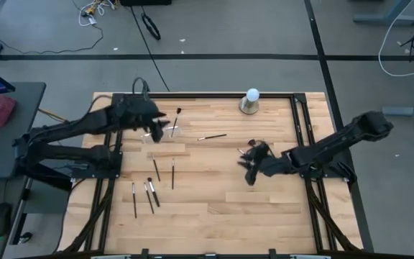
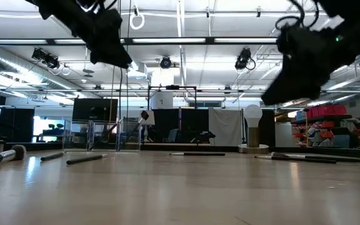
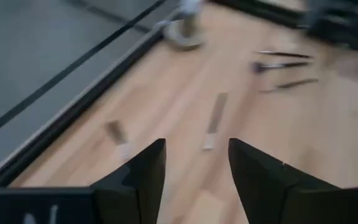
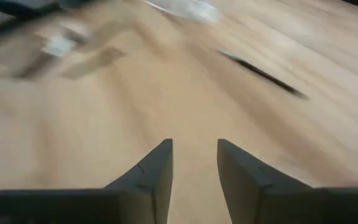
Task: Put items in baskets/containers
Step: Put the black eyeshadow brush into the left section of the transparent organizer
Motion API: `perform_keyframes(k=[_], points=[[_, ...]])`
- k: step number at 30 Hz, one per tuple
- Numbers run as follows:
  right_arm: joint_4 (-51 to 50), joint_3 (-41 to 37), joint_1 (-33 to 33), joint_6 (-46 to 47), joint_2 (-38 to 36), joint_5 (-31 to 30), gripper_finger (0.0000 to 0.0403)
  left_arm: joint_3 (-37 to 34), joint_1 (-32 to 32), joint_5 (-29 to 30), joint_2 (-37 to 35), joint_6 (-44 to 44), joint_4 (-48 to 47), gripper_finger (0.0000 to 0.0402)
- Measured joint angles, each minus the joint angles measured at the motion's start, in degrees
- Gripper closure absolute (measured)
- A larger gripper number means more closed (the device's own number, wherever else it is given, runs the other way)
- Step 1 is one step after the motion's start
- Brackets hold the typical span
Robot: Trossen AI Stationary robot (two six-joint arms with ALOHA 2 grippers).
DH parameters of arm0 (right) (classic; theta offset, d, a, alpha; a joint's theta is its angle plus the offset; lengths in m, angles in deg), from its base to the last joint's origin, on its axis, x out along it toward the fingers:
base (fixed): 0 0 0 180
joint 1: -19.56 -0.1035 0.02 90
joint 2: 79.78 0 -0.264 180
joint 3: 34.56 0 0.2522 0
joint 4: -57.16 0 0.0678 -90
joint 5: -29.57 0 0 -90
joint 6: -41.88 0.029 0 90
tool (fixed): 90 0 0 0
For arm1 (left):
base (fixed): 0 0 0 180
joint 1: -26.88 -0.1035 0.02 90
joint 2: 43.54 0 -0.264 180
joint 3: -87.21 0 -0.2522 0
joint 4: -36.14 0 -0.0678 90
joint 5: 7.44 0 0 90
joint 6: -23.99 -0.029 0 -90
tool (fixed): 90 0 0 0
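Note:
The clear plastic holder [image 1: 165,134] stands on the table's far left part. One brush [image 1: 177,121] leans out of it, its dark tip up. My left gripper [image 1: 161,127] hovers over the holder, open and empty [image 3: 194,142]. Several dark-handled brushes [image 1: 149,193] lie flat near the table's left front, one [image 1: 212,136] lies at mid-table, and a few [image 1: 254,147] lie right of centre. My right gripper [image 1: 251,174] hangs just nearer than those, raised off the wood [image 2: 295,69], open and empty [image 4: 194,142]. A brush [image 4: 263,73] lies ahead of it.
A white ball on a grey round base [image 1: 251,101] stands near the far edge, right of centre. A black frame [image 1: 297,122] runs along the table's far and side edges. Bare wood [image 1: 221,208] lies across the middle and right of the near half.

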Motion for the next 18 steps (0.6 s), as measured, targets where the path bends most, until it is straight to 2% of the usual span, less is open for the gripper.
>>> perform_keyframes(k=[2,4,8,11,18], points=[[-6.79,-0.02,1.50,2.13,-0.33,-0.28,0.0261,-2.74,4.97,0.27,-0.02,-0.04,5.67,0.0224],[-8.26,-1.25,2.48,3.60,0.43,-0.40,0.0243,-6.08,9.70,0.62,0.16,-0.46,12.23,0.0224],[-0.10,-6.19,3.29,3.32,4.27,-2.75,0.0208,-13.02,18.18,0.74,1.95,-3.07,27.90,0.0225],[6.63,-10.02,3.94,3.47,7.68,-3.43,0.0195,-16.51,22.98,0.79,3.12,-3.32,37.28,0.0225],[20.35,-13.77,4.69,0.68,17.74,-4.04,0.0218,-20.71,29.96,3.54,5.50,-3.64,48.53,0.0225]])
